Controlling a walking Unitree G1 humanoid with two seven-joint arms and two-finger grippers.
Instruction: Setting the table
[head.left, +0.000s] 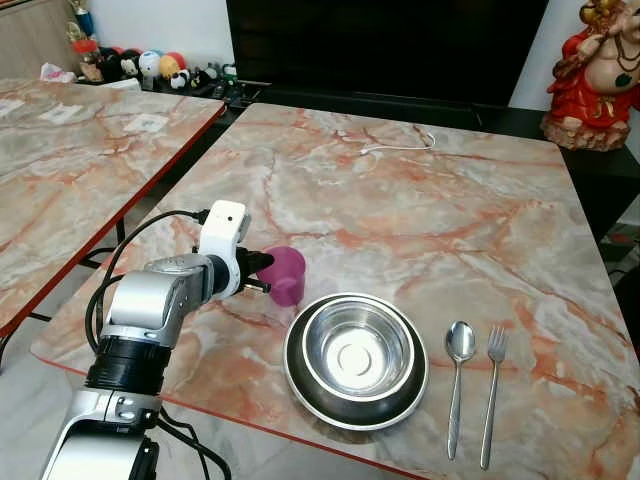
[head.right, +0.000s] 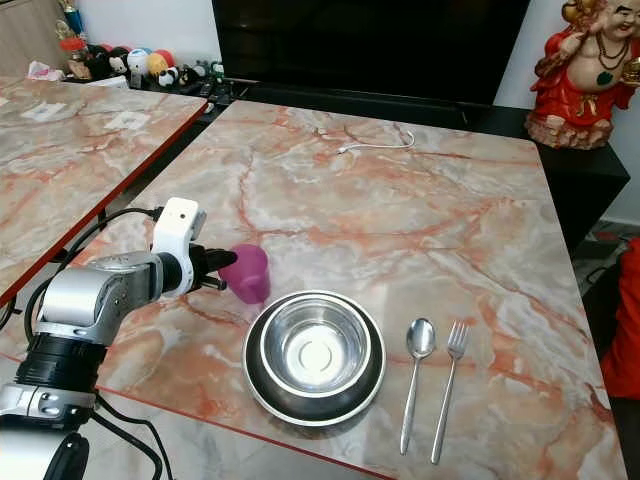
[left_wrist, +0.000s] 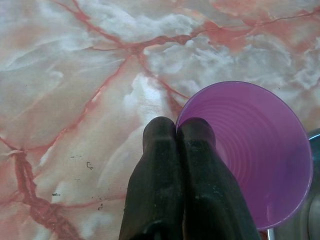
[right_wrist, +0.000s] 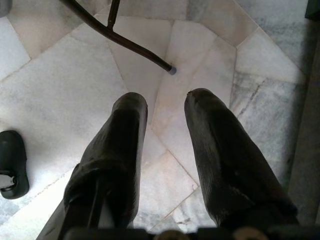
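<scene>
A purple plastic cup (head.left: 287, 272) stands on the marble table (head.left: 430, 210), just left of a steel bowl (head.left: 357, 350) near the front edge. My left gripper (head.left: 262, 275) reaches in from the left and is shut on the cup's rim (left_wrist: 250, 155); the two black fingers (left_wrist: 165, 165) press together there, one at the inner wall. To the right of the bowl lie a spoon (head.left: 459, 370) and a fork (head.left: 492, 385), side by side. My right gripper (right_wrist: 167, 107) hangs open over the tiled floor, holding nothing.
A white cable (head.left: 400, 146) lies at the table's far side. A red statue (head.left: 598, 75) stands at the back right. A second marble table (head.left: 70, 160) is to the left across a narrow gap. A dark shoe (right_wrist: 12, 162) and a metal leg (right_wrist: 130, 45) are on the floor.
</scene>
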